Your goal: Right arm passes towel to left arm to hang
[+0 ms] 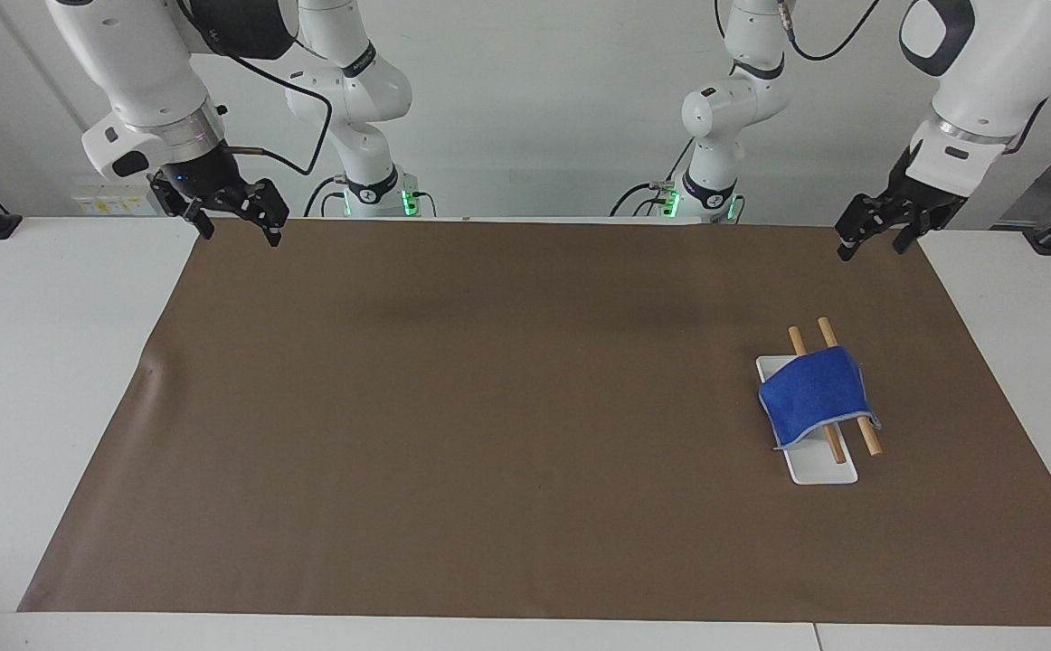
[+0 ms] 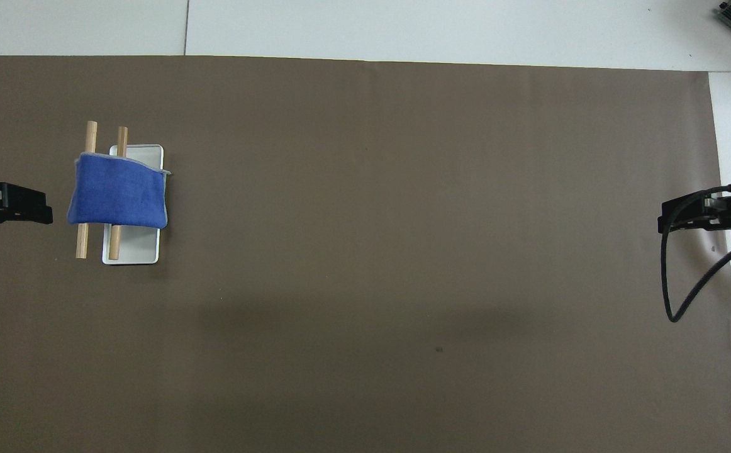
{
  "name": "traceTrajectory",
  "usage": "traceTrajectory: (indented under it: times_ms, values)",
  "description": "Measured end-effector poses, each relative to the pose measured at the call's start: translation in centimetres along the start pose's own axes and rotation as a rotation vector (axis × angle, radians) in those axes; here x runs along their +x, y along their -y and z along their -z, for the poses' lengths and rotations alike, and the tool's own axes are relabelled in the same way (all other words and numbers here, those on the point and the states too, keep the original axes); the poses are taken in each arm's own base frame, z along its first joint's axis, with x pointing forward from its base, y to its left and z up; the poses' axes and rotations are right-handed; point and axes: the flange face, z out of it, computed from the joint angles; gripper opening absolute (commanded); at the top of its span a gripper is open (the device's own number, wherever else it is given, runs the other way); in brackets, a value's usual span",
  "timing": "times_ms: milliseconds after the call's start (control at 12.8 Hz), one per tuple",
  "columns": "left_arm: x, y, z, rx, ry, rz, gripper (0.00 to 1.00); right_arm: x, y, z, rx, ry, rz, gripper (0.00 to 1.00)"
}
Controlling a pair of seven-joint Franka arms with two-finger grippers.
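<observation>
The royal-blue towel [image 1: 813, 396] hangs folded over two wooden rods [image 1: 824, 329] of a small rack with a white base [image 1: 820, 472], at the left arm's end of the mat. In the overhead view the towel [image 2: 119, 198] covers the middle of the rods [image 2: 90, 135] and part of the base [image 2: 134, 251]. My left gripper [image 1: 869, 246] is open and empty, raised over the mat's left edge, well clear of the towel; it also shows in the overhead view [image 2: 43, 212]. My right gripper [image 1: 238, 231] is open and empty, and waits over the mat's right edge.
A brown mat [image 1: 507, 407] covers most of the white table [image 1: 46, 362]. A black cable [image 2: 674, 277] loops down from the right gripper.
</observation>
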Motion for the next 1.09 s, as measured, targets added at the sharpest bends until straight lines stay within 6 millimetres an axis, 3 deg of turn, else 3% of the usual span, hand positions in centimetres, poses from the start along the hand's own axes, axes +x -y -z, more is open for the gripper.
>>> traceTrajectory:
  times_ms: [235, 547, 1095]
  values:
    - [-0.8, -1.9, 1.0, 0.011, -0.017, -0.031, 1.0, 0.0, 0.0, 0.0, 0.0, 0.0, 0.0, 1.0]
    - [-1.6, -1.8, 2.1, 0.02, -0.033, -0.024, 1.0, 0.0, 0.0, 0.0, 0.0, 0.0, 0.0, 1.0]
    - [-1.6, -1.7, 2.1, 0.02, -0.031, -0.023, 1.0, 0.0, -0.1, 0.0, 0.064, 0.005, -0.011, 1.0]
